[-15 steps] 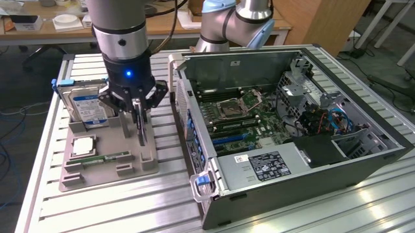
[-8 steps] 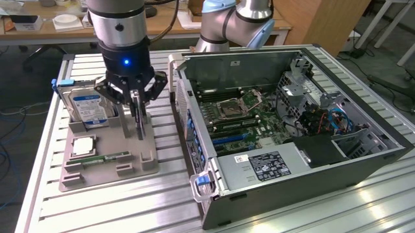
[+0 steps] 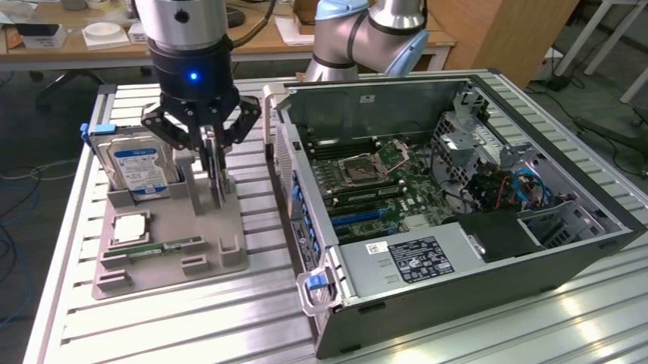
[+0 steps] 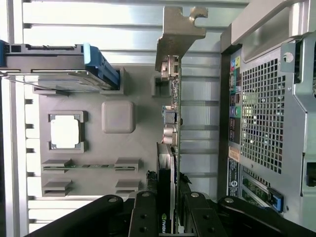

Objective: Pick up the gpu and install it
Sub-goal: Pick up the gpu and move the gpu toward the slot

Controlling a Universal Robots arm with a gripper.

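Within 1 hand [image 3: 209, 145], 1 gpu [image 3: 215, 186]

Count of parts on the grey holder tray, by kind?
gpu: 1
hard drive: 1
CPU: 1
memory stick: 1
Total: 4

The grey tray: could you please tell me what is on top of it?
A hard drive stands in a slot, a chip lies flat, a memory stick stands on its edge, and the hand grips the gpu upright. Its lower edge is hidden.
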